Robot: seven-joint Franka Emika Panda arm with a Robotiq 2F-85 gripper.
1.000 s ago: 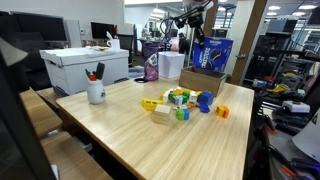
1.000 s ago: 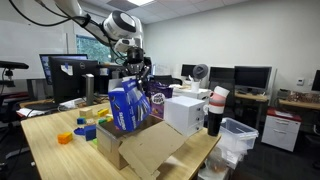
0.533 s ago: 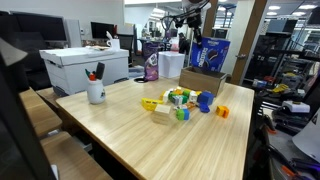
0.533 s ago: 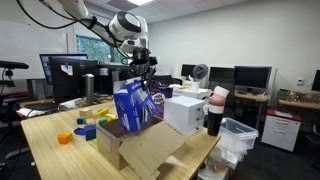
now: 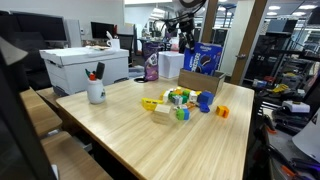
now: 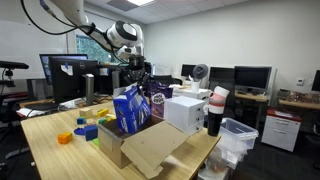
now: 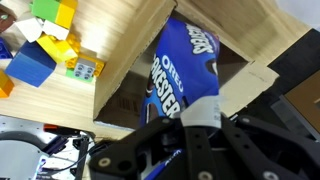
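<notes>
My gripper is shut on the white sealed end of a blue Oreo cookie bag. The bag hangs tilted, its lower part inside an open cardboard box. In both exterior views the gripper sits just above the bag, over the box at the table's far end. The bag's bottom is hidden by the box walls.
Coloured toy blocks and an orange block lie on the wooden table. A white mug with pens and a white storage box stand nearby. A white box, stacked cups and a clear bin sit beside the cardboard box.
The gripper has come down a little with the bag, and the bag has sunk deeper into the cardboard box and tilted. The grip stays shut.
</notes>
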